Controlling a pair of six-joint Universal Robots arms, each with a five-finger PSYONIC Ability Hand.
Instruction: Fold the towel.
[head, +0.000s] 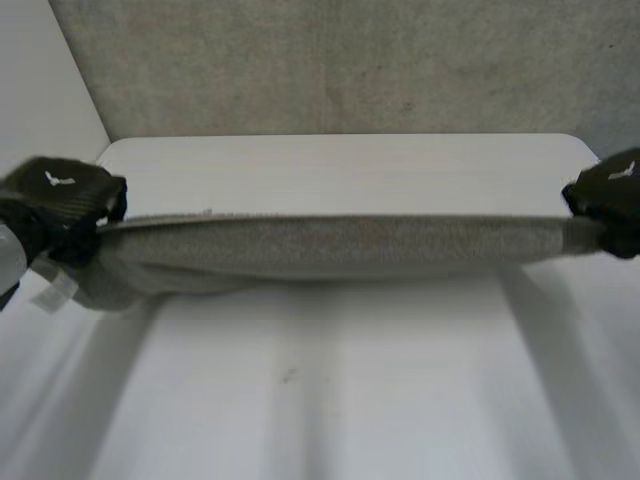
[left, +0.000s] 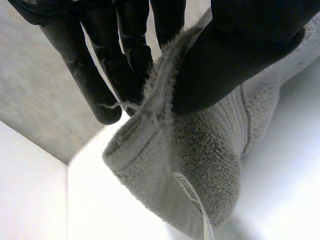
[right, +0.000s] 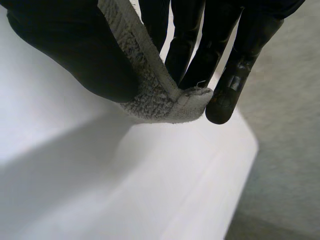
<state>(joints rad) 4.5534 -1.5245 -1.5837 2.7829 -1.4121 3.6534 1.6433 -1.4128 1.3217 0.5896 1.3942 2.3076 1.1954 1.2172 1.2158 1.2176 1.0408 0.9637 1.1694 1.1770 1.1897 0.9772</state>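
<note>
Now you have the towel (head: 340, 245) stretched between both hands, over the table (head: 350, 400).
Your left hand (head: 65, 200) pinches one end. In its wrist view the thumb presses the bunched cloth against the fingers (left: 92, 85), and a white label (left: 192, 197) hangs from the corner below. Your right hand (head: 612, 195) pinches the opposite end the same way, with a corner poking out at its fingertips. The top edge runs taut and the middle sags toward the table — whether it touches, you cannot tell.
</note>
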